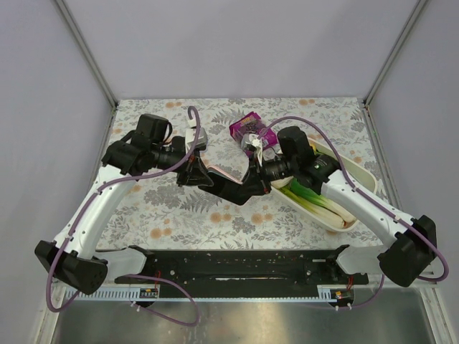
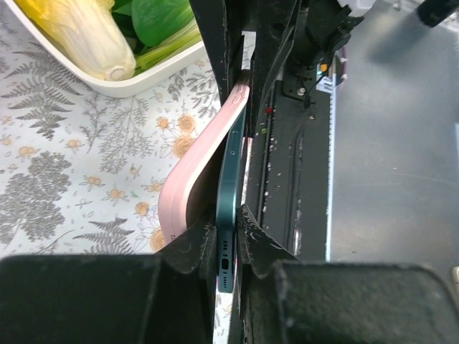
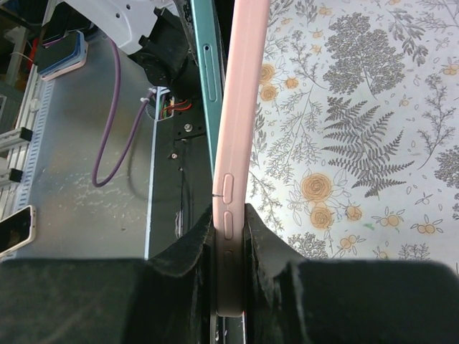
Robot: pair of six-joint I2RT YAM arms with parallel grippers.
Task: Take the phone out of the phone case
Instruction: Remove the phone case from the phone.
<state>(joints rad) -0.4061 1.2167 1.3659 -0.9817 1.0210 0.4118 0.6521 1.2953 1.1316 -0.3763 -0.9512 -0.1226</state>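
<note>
The teal phone (image 2: 231, 186) and its pink phone case (image 2: 197, 172) are held in the air between both arms, above the middle of the table. My left gripper (image 2: 228, 240) is shut on the phone's bottom end, where the charging port shows. There the case bows away from the phone's side. My right gripper (image 3: 229, 236) is shut on the phone case (image 3: 240, 107) at its button edge. The phone's teal rim (image 3: 204, 72) runs just left of the case. In the top view the left gripper (image 1: 203, 174) and the right gripper (image 1: 254, 179) face each other.
A white tray (image 1: 358, 175) with a leek and greens lies at the right. Behind the grippers sits a purple packet (image 1: 247, 127). A black rail (image 1: 237, 266) runs along the near edge. Another phone (image 3: 14, 229) lies on the metal surface off the table.
</note>
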